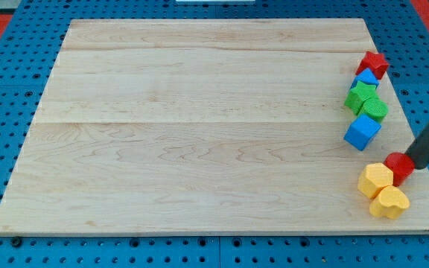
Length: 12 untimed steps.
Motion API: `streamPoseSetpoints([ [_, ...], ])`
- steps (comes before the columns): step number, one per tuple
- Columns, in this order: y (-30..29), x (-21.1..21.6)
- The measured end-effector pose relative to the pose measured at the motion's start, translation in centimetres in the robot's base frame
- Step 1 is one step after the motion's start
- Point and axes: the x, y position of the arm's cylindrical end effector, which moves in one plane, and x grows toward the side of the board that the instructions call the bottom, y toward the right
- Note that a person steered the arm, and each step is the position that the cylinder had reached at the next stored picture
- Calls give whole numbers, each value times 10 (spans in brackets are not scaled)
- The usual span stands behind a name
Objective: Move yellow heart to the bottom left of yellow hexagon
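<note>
The yellow heart (390, 202) lies near the board's bottom right corner. It touches the yellow hexagon (375, 179), which sits just above and to its left. A small red block (398, 166) sits at the hexagon's upper right. My dark rod slants down from the view's right edge. My tip (413, 167) rests against the red block's right side, above and to the right of the heart.
Along the right edge of the wooden board (199, 126), from top to bottom, stand a red star (374, 63), a small blue block (366, 77), two green blocks (360, 95) (375, 110) and a blue cube (362, 132). Blue pegboard surrounds the board.
</note>
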Motion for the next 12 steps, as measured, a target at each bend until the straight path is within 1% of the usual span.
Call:
streamPoseSetpoints([
  [7, 0, 32],
  [12, 0, 81],
])
